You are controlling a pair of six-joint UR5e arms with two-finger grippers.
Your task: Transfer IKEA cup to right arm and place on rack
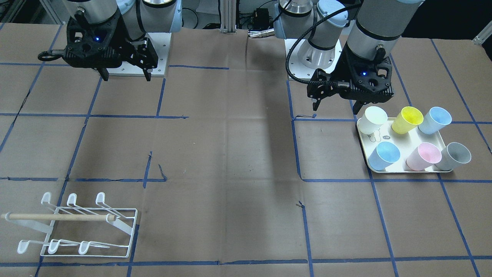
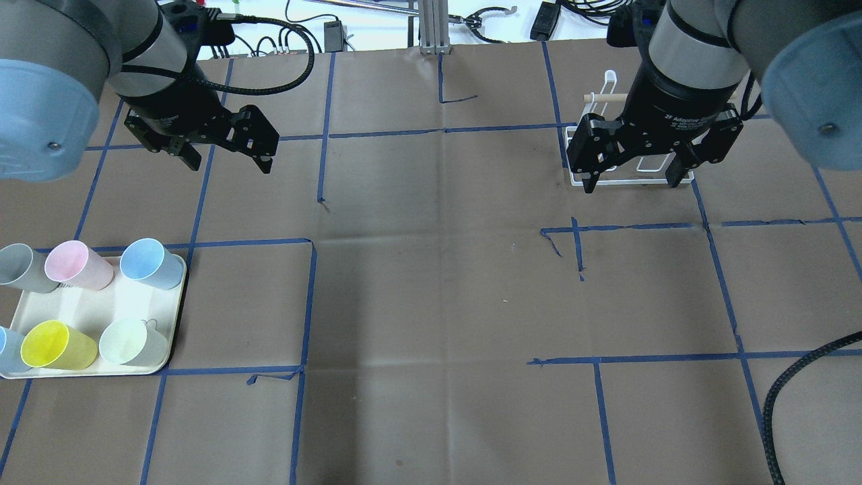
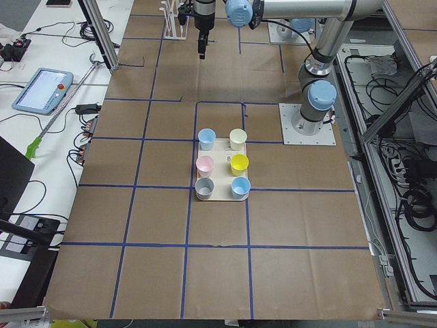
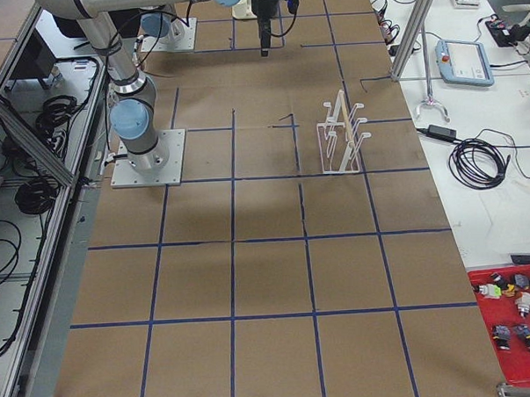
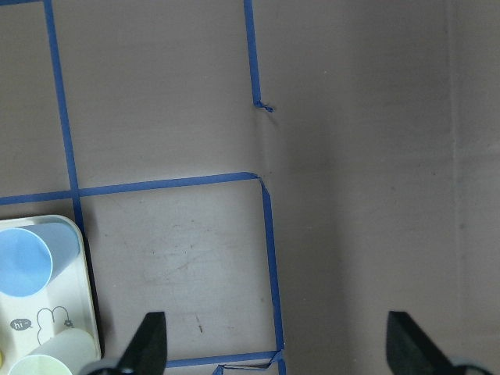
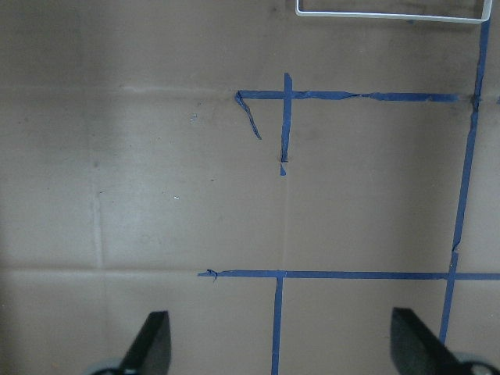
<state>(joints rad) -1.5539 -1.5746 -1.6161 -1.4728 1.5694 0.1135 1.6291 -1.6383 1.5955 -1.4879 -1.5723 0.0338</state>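
- Nothing is picked up. All six cups sit on the cream tray (image 1: pixel 399 140) over on the robot's left side of the table, well apart from the rack (image 1: pixel 82 225).
- Front-facing view, row nearer the robot: white cup (image 1: pixel 374 119), yellow cup (image 1: pixel 409 119), light blue cup (image 1: pixel 436 120).
- Far row: blue cup (image 1: pixel 385 155), pink cup (image 1: pixel 424 156), grey cup (image 1: pixel 455 156). All are mouth up.
- The left gripper (image 2: pixel 229 162) hangs above the brown paper just beside the tray, toward the middle of the table. Its jaws are spread wide with nothing between them.
- From the left wrist camera the two fingertips (image 5: pixel 148 344) are far apart over bare paper and blue tape. Only a corner of the tray shows at lower left.
- The right gripper (image 2: pixel 633 183) is spread wide too and holds nothing. In the overhead view it hovers in front of the rack and hides most of it.
- In the right wrist view its fingertips (image 6: pixel 152 344) frame taped paper, with just the rack's base wire along the top edge.
- The rack stands on the robot's right side, no cup on any prong, with a wooden dowel (image 1: pixel 57 217) lying across it.
- The table (image 1: pixel 230 154) is covered in brown paper marked with a blue tape grid.
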